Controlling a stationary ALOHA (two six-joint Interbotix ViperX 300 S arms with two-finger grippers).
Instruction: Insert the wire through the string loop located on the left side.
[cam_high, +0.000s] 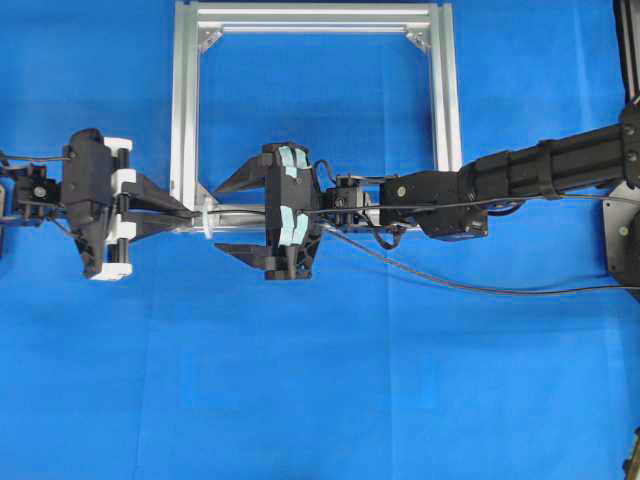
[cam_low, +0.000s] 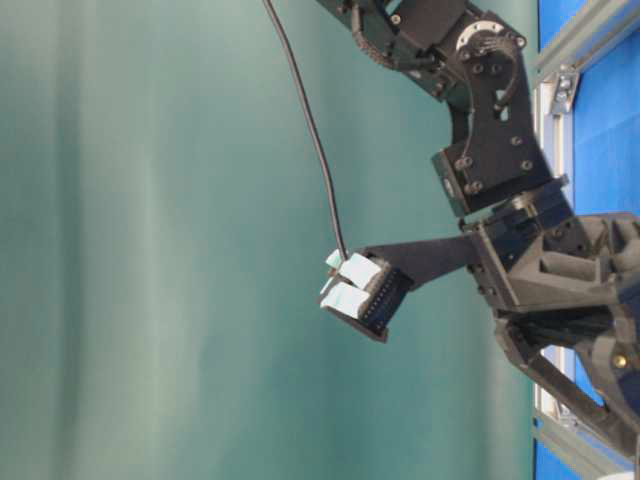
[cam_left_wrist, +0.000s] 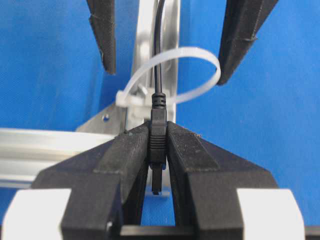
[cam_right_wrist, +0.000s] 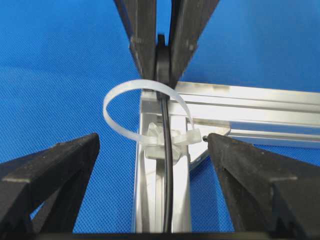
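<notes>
The wire's black plug (cam_left_wrist: 157, 135) is pinched in my left gripper (cam_left_wrist: 158, 137), which is shut on it just left of the frame's corner. From the plug the wire (cam_right_wrist: 169, 165) runs through the white string loop (cam_left_wrist: 202, 90) and along the silver bar. In the overhead view the string loop (cam_high: 207, 218) sits between the left gripper (cam_high: 190, 212) and my right gripper (cam_high: 225, 217). The right gripper (cam_right_wrist: 152, 140) stands wide open, one finger on each side of the bar and wire, touching neither. Behind it the wire (cam_high: 450, 282) trails right across the table.
A square silver frame (cam_high: 185, 100) lies on the blue table (cam_high: 320, 400), the loop tied at its near left corner. The right arm (cam_high: 540, 170) reaches in from the right over the frame's near bar. In the table-level view the taped wrist camera of the right gripper shows.
</notes>
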